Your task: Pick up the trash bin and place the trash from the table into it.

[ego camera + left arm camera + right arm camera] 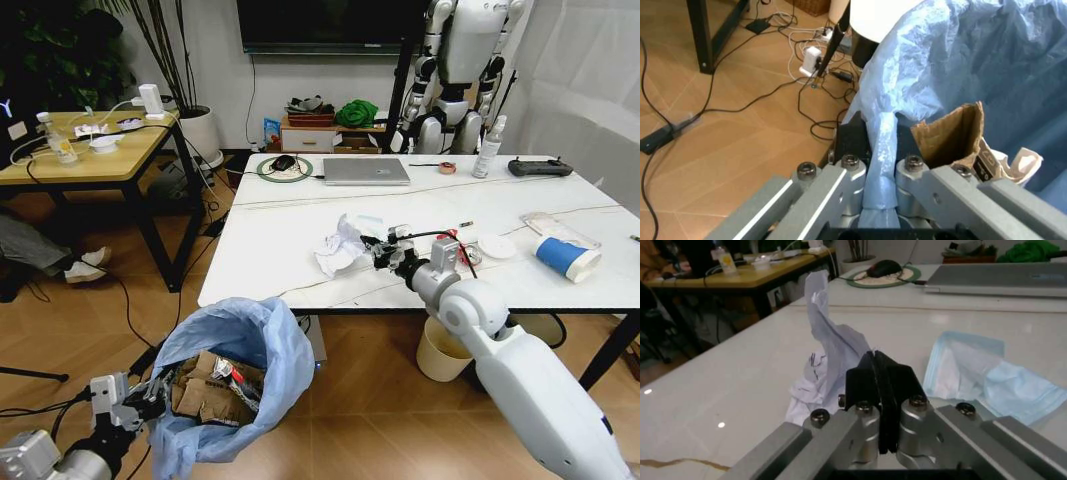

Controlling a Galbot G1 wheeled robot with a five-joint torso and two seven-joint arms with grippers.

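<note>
Claw (pixel 879 390) closed beside crumpled tissue (pixel 827 365)

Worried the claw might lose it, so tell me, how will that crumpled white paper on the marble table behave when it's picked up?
The crumpled white paper looks thin and creased, so probably very light and floppy; one flap stands upright and would likely sag. The right claw looks closed against its edge, so a pinch on one fold may hold. It seems unlikely to roll on the table.

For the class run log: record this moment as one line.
left pincer: shut on trash bin bag rim | right pincer: shut, at crumpled paper | table
</note>
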